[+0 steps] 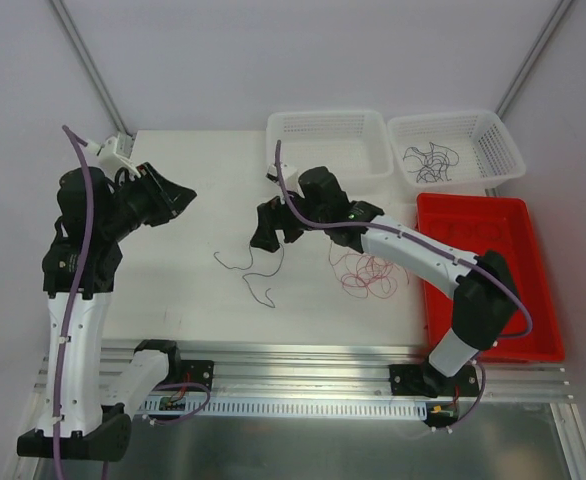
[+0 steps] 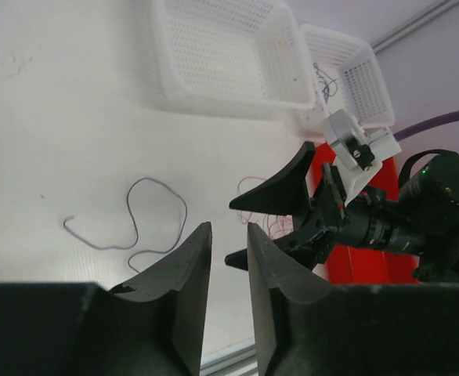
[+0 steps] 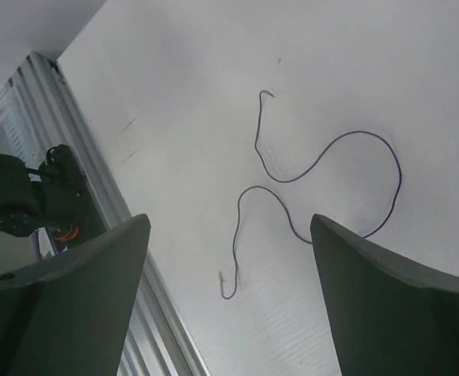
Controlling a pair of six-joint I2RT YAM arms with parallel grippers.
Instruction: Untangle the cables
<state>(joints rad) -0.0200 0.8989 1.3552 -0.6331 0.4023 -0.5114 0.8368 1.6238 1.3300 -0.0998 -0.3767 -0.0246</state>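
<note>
Status: my right pincer (image 3: 225, 227) is hanging wide open, empty, above purple cable (image 3: 355, 132); left pincer (image 2: 229, 231) barely ajar, empty. I am judging a mid-strand pinch best, clear of red cables (image 1: 368, 272).

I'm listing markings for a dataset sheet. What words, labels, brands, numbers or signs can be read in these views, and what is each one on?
No readable text in any view.
White baskets and red tray: no print shows.
Green light on the right arm's wrist: a lamp only, no characters.
Small board by the left arm's base: any marking is too small to read.
</note>
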